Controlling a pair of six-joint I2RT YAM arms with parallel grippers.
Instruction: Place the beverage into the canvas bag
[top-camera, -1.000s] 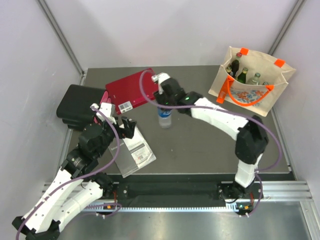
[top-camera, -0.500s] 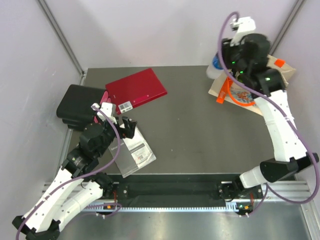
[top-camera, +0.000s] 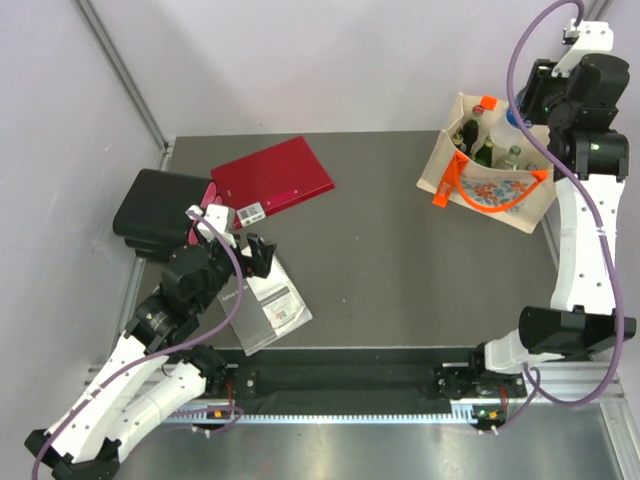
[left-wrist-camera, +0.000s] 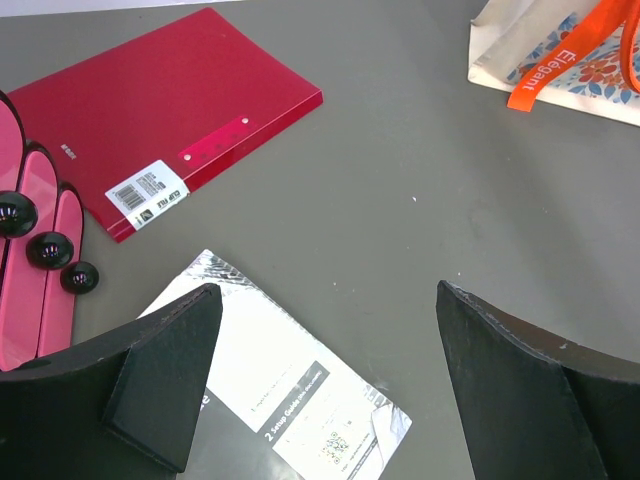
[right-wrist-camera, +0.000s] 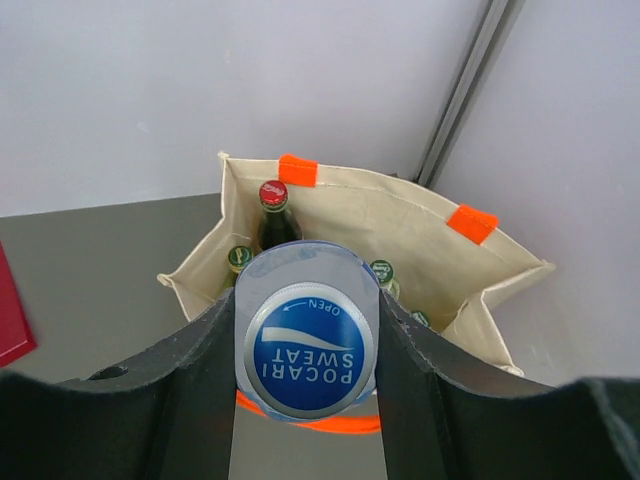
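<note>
Bottle (right-wrist-camera: 310, 352) with a blue Pocari Sweat cap, pinched between the right gripper's (right-wrist-camera: 305, 312) fingers in the right wrist view, hangs above the open bag (right-wrist-camera: 420, 232), where other bottles (right-wrist-camera: 272, 195) stand. Left wrist view: the left gripper (left-wrist-camera: 328, 300) is spread wide over a booklet (left-wrist-camera: 300, 400), near a red folder (left-wrist-camera: 190, 110). From the top, the right arm is raised over the bag at the table's far right; a black case (top-camera: 155, 212) lies far left.
</note>
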